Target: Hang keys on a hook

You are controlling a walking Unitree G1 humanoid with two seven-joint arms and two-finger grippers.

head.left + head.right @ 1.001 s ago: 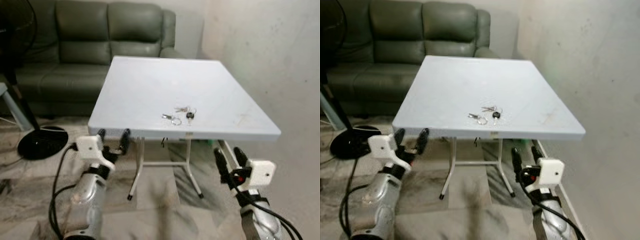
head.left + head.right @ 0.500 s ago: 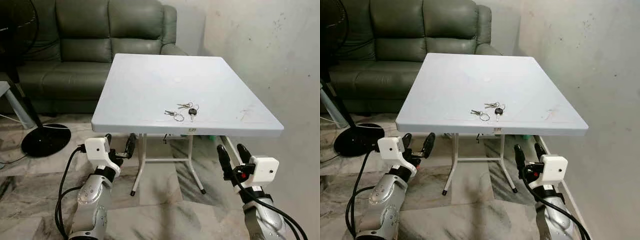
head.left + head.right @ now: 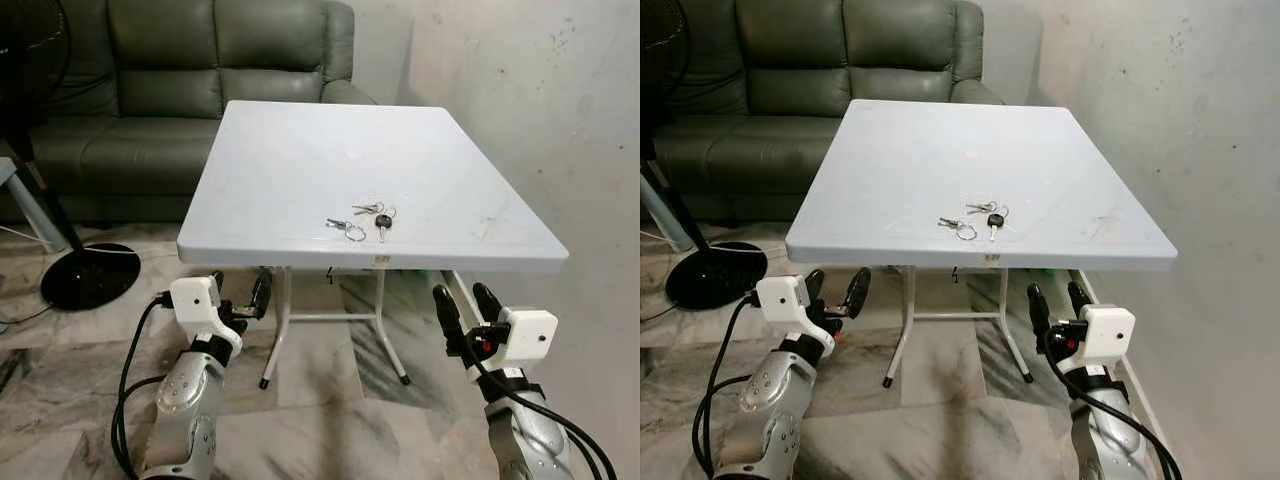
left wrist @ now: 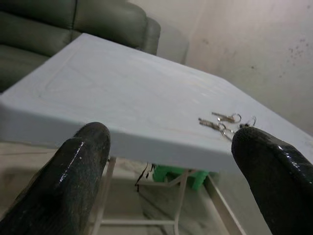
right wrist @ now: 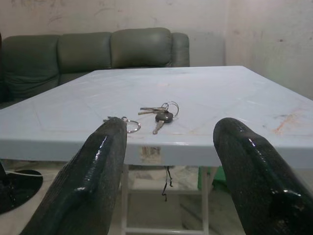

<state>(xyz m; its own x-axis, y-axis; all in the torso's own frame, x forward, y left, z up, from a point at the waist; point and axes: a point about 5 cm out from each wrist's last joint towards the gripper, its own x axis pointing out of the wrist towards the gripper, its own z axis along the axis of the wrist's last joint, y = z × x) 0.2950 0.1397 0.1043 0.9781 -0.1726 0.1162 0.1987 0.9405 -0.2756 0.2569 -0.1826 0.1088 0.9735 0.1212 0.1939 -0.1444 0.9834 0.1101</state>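
A bunch of keys [image 3: 363,220] with silver rings and one black-headed key lies near the front edge of a pale blue folding table [image 3: 280,170]; the keys [image 5: 156,115] lie straight ahead in the right wrist view and off to one side as keys [image 4: 226,125] in the left wrist view. My left gripper [image 3: 240,292] is held in front of the table's front left corner, open and empty. My right gripper [image 3: 462,304] is held in front of the front right corner, also open and empty. Both grippers sit a little higher than the tabletop.
A dark green leather sofa [image 3: 180,80] stands behind the table. A black fan base [image 3: 88,275] and its stand sit on the marble floor at left. A bare plaster wall [image 3: 540,110] runs along the right. The table's white legs [image 3: 280,330] are under the front edge.
The camera has shifted slightly, so the table sits a little nearer and higher in view. Both grippers hold about the same pose, still open.
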